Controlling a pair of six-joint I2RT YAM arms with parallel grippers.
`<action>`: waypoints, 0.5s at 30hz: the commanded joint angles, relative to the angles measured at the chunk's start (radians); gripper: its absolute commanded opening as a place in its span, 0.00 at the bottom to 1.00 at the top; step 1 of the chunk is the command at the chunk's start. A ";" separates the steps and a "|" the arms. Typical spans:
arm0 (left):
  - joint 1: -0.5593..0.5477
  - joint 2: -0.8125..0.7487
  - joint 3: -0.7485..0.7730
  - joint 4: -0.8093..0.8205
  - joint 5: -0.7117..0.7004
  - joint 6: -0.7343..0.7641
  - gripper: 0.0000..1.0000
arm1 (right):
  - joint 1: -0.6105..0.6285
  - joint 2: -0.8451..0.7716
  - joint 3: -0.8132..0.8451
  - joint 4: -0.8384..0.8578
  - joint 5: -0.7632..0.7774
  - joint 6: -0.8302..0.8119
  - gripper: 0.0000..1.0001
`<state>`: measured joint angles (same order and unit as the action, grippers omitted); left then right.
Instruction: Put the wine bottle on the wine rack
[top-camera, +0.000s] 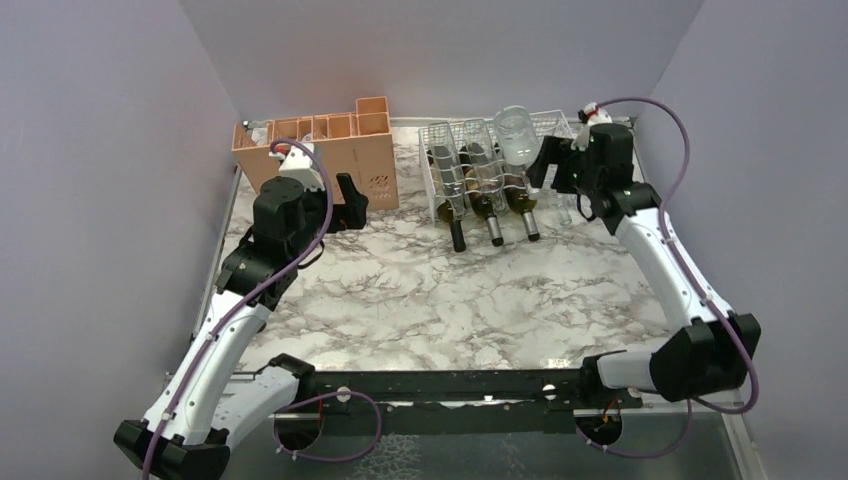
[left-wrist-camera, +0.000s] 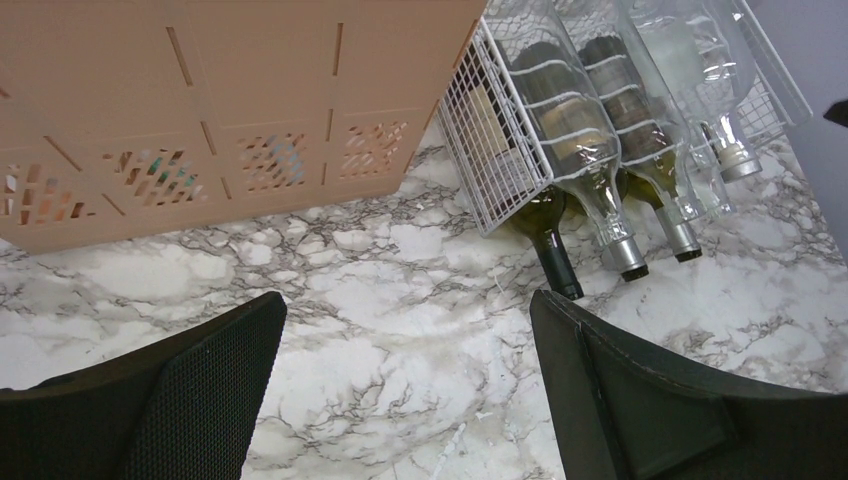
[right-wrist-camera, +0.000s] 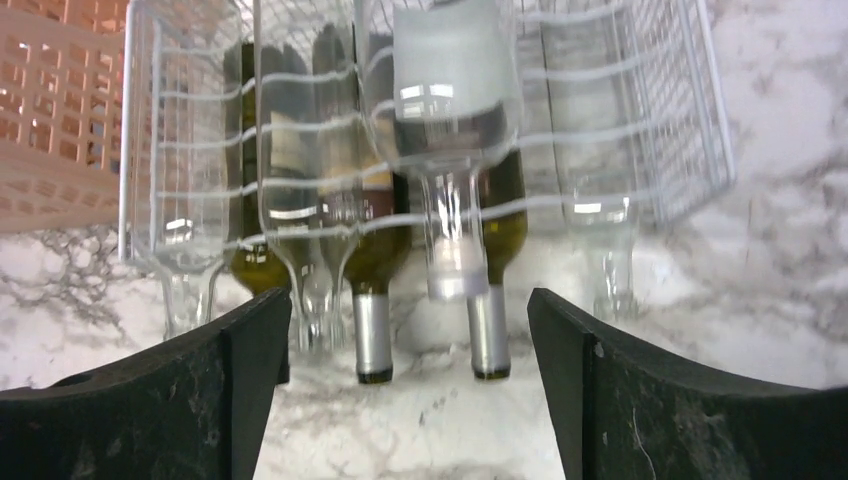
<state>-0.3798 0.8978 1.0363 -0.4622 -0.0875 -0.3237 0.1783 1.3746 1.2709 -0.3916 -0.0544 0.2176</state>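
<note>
wine rack (top-camera: 437, 170) white | crate (top-camera: 340, 165) peach-orange | table (top-camera: 450, 300) grey-veined white marble

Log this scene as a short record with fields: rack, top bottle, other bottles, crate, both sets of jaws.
wine rack: white wire, at the back of the marble table
clear bottle: lying on top of the rack, neck toward the arms
dark green bottles: lower tier, necks pointing outward
crate: peach-orange plastic, left of the rack
left jaws: open, empty, over bare table near the crate
right jaws: open, empty, in front of the clear bottle's neck
</note>
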 joint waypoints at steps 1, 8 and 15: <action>0.005 -0.043 0.030 -0.020 -0.035 0.044 0.99 | -0.001 -0.159 -0.140 -0.109 0.042 0.128 0.91; 0.003 -0.112 0.060 -0.030 -0.045 0.086 0.99 | -0.001 -0.437 -0.252 -0.248 0.107 0.117 0.91; 0.004 -0.192 0.158 -0.055 -0.080 0.155 0.99 | 0.000 -0.642 -0.185 -0.373 0.266 0.098 0.93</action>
<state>-0.3798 0.7612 1.1187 -0.5171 -0.1272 -0.2283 0.1780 0.8116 1.0286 -0.6743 0.0917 0.3290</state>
